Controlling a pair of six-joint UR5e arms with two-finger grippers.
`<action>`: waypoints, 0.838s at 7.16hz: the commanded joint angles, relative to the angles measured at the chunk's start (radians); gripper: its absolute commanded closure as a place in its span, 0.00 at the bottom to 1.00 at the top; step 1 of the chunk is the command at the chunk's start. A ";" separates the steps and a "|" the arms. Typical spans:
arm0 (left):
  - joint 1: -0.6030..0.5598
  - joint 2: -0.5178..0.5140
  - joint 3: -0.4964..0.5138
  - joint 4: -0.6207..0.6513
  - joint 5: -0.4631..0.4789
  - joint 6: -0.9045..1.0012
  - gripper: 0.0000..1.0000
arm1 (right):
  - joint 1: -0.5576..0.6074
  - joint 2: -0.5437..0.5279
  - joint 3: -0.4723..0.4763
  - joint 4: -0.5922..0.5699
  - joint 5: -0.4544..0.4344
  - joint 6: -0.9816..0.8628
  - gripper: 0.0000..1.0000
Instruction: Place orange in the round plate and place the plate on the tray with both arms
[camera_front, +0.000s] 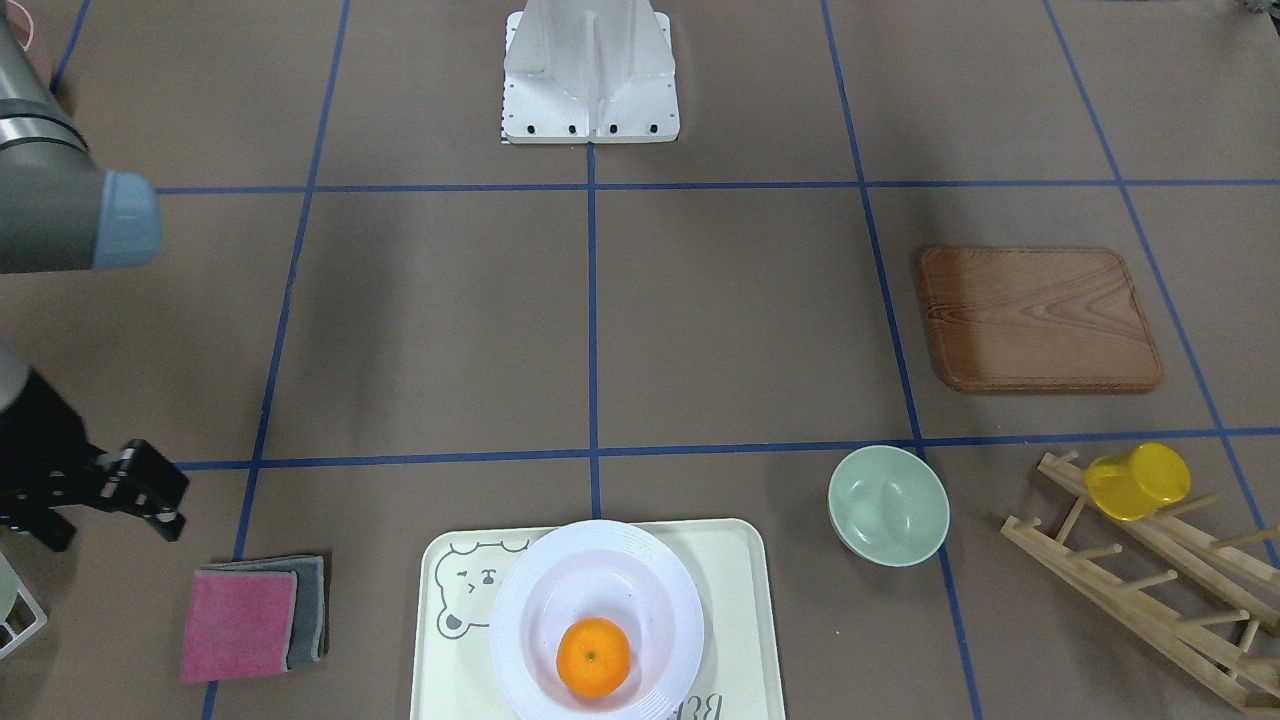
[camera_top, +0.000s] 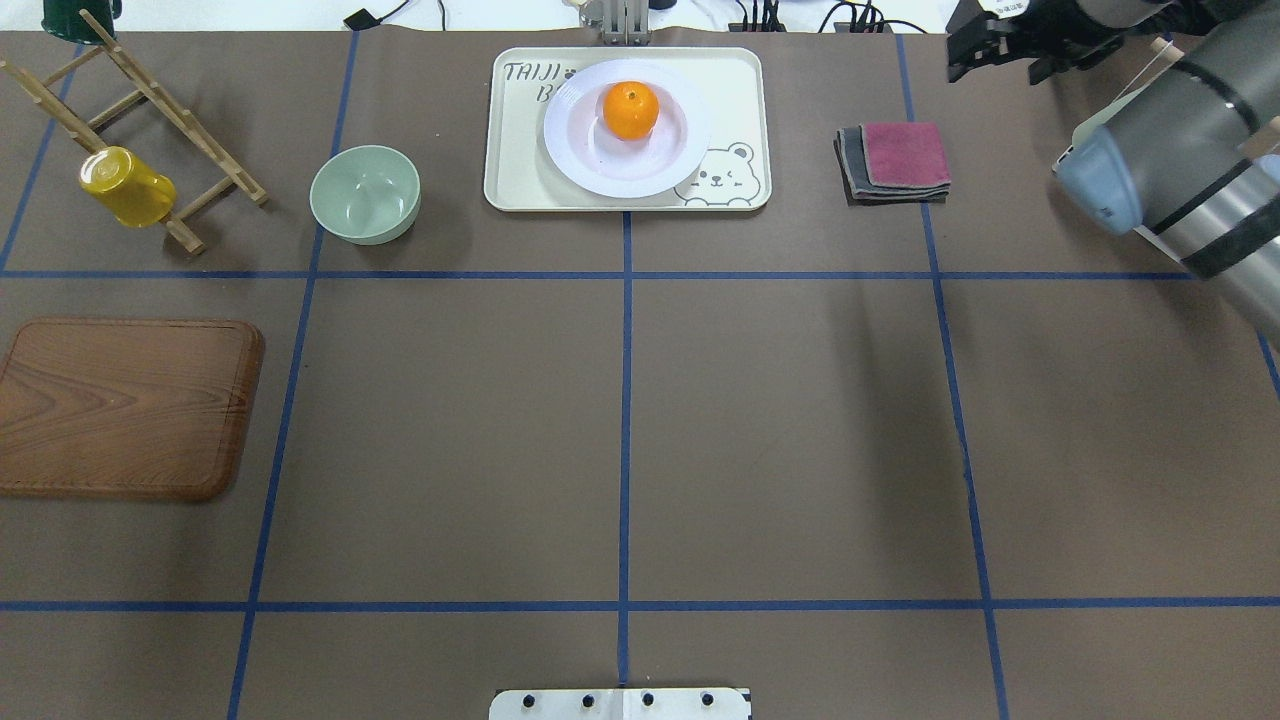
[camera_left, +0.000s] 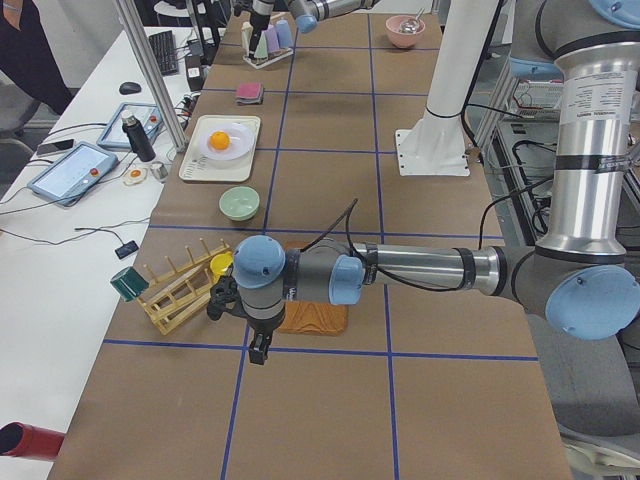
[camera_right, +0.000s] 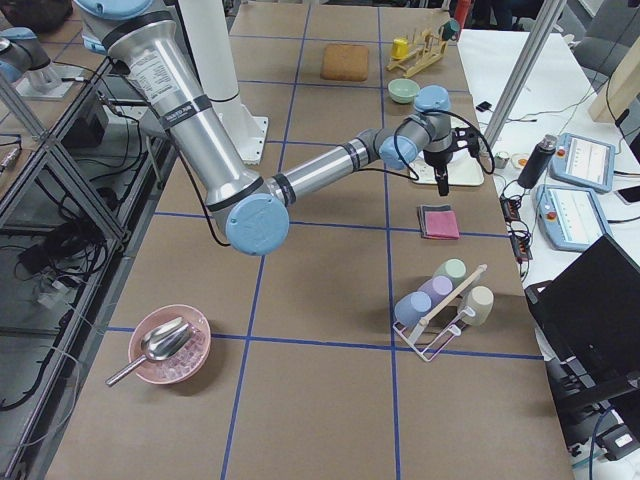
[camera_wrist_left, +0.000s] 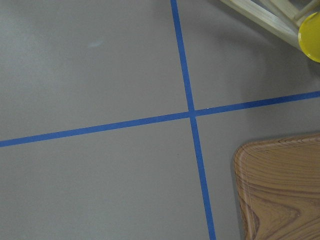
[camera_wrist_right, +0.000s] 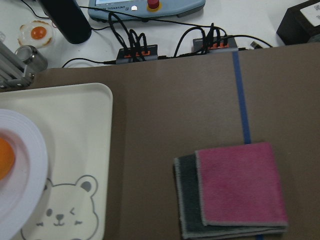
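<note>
The orange lies in the sunken centre of the white round plate. That plate rests on the cream bear tray at the table's far edge, as the overhead view confirms: orange, plate, tray. My right gripper hangs apart from the tray, past the folded cloths, and looks open and empty; overhead the gripper shows at the top right. My left gripper shows only in the exterior left view, above the table near the wooden board; it is open and empty.
A pale green bowl stands beside the tray. A brown wooden board and a wooden rack holding a yellow cup sit on the robot's left side. Folded pink and grey cloths lie on its right.
</note>
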 joint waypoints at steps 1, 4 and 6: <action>0.003 0.024 -0.041 0.078 0.011 0.052 0.01 | 0.176 -0.082 0.001 -0.134 0.130 -0.354 0.00; -0.006 0.029 -0.093 0.154 0.011 0.054 0.01 | 0.330 -0.353 0.084 -0.179 0.168 -0.624 0.00; -0.006 0.027 -0.122 0.147 0.003 0.056 0.01 | 0.367 -0.507 0.173 -0.177 0.158 -0.647 0.00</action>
